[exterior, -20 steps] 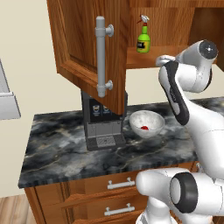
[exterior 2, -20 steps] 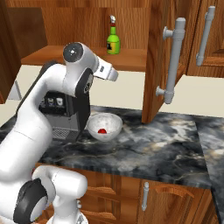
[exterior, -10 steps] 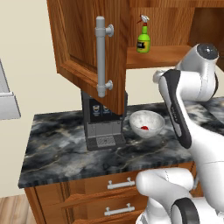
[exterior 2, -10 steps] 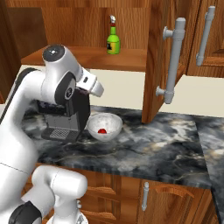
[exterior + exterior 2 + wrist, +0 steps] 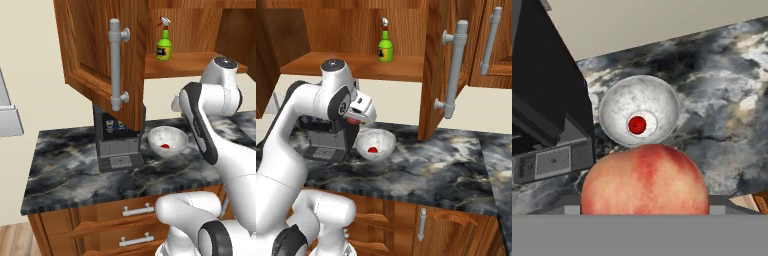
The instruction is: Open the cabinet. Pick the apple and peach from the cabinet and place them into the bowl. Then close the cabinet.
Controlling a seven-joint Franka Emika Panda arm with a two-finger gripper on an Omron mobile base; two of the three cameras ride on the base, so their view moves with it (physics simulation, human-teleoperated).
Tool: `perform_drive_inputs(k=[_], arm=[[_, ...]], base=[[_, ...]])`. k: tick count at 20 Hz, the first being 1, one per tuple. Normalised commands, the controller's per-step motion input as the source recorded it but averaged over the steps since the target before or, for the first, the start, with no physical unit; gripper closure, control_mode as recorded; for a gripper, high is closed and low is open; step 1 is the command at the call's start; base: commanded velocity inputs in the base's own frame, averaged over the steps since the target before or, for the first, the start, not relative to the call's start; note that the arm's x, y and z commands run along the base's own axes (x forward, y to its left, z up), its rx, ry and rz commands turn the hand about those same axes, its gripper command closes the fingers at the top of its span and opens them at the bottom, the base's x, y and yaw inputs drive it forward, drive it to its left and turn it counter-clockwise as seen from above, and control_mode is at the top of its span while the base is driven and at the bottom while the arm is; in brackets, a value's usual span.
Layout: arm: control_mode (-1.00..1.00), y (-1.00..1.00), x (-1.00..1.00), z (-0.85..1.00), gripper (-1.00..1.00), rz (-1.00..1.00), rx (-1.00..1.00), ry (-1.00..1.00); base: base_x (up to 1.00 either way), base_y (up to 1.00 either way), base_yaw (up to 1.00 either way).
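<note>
Peach [image 5: 645, 180] pinched in gripper [image 5: 357, 118] jaws, now carried down from shelf level to just above bowl [image 5: 375, 144]. Apple [image 5: 637, 125] already in bowl on counter. Cabinet [image 5: 102, 55] door open. Next, prob.: drop peach, then shut door.

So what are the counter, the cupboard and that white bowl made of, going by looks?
The counter looks like polished dark marble: black with pale grey veining and a slight sheen. The cupboard appears to be varnished reddish-brown wood with visible grain, and its bar handle looks like matt grey metal. The bowl seems to be glazed ceramic or stoneware, white with faint grey speckles, though plastic can't be ruled out.
</note>
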Motion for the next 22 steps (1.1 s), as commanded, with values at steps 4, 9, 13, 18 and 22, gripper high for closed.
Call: perform_drive_inputs(k=[4,9,13,18,22], arm=[[-1.0,0.0,0.04,-0.55,1.0,0.1,0.0,0.13],[-1.0,0.0,0.13,-0.51,1.0,0.08,0.0,0.11],[-1.0,0.0,0.32,-0.32,1.0,0.04,0.0,0.04],[-1.0,0.0,0.57,-0.07,1.0,0.0,0.0,0.0],[-1.0,0.0,0.74,-0.04,1.0,0.0,0.0,0.02]], base=[[0.0,0.0,0.0],[0.0,0.0,0.0],[0.0,0.0,0.0],[0.0,0.0,0.0],[0.0,0.0,0.0]])
